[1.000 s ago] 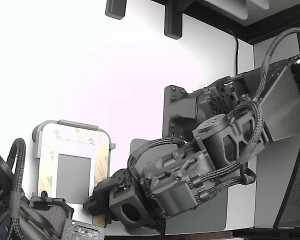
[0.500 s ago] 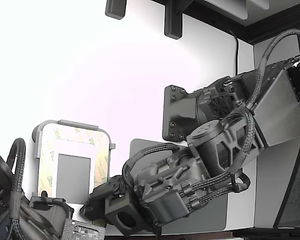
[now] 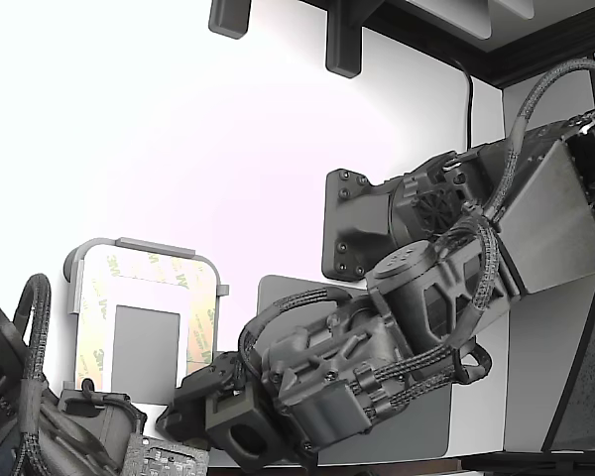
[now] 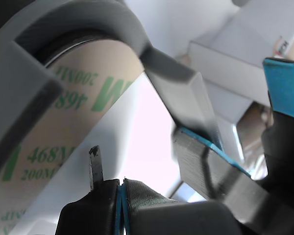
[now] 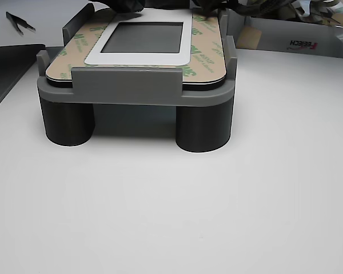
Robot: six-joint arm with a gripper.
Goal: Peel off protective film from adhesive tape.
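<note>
While the jaws sit pressed tip to tip, the gripper [image 4: 121,188] hovers at the corner of the frame [image 5: 137,85].

Closed, yes, but whether any liner is pinched between those tips the wrist view does not show. Just beside them lies the protective film [image 4: 63,127], green logos plain. In the other view the film covers the adhesive tape [image 5: 200,54] all round the white plate [image 5: 186,54], flat, no lifted corner visible. By my reading, the peel is barely begun; every strip remains.
</note>
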